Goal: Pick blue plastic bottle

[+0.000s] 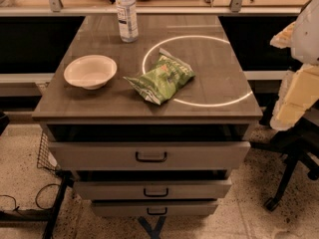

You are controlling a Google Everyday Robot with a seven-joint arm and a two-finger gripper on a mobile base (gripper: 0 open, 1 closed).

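The blue plastic bottle [126, 13] is a small clear bottle with a white cap and a white-and-bluish label. It stands upright at the far edge of the cabinet top [99, 101], left of centre. My white arm [299, 88] hangs at the right edge of the view, off the side of the cabinet. My gripper [282, 36] seems to be the pale end poking left from the arm, beside the middle of the cabinet top's right edge. It is far to the right of the bottle and touches nothing.
A white bowl [90, 71] sits at the left of the top. A green chip bag [160, 77] lies in the middle. Three drawers [149, 156] stick out at the front. An office chair base [291, 168] stands at the right, a counter [149, 6] behind.
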